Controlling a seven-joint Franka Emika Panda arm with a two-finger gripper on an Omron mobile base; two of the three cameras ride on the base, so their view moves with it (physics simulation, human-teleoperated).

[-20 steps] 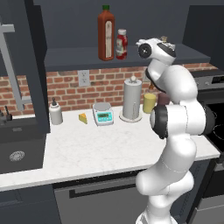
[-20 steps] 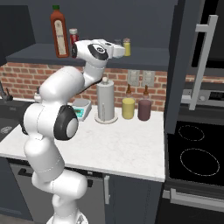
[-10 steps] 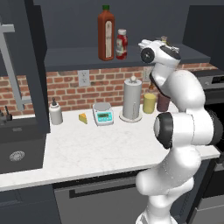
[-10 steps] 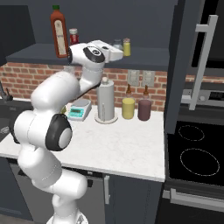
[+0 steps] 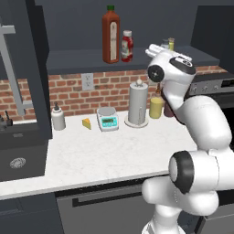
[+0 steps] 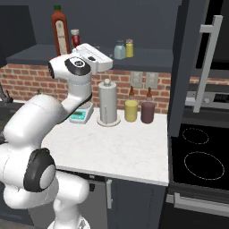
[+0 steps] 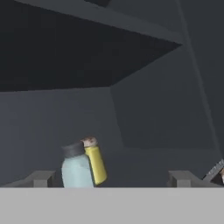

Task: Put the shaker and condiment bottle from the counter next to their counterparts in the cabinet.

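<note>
While the shaker (image 6: 119,49) stands upright on the cabinet (image 6: 152,59) shelf touching the small yellow shaker (image 6: 129,48), the small red bottle (image 5: 126,46) stands further along beside the tall red bottle (image 5: 110,34). Near the shakers, the gripper (image 7: 113,179) is spread wide, holding nothing.

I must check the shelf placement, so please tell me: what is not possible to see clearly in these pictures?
- Shaker, left base view: mostly hidden behind the robot's hand.
- Shaker's base, hand view: cut off at the bottom, so contact with the yellow shaker is unclear.
- Condiment bottle label, right base view: too small to read.
</note>
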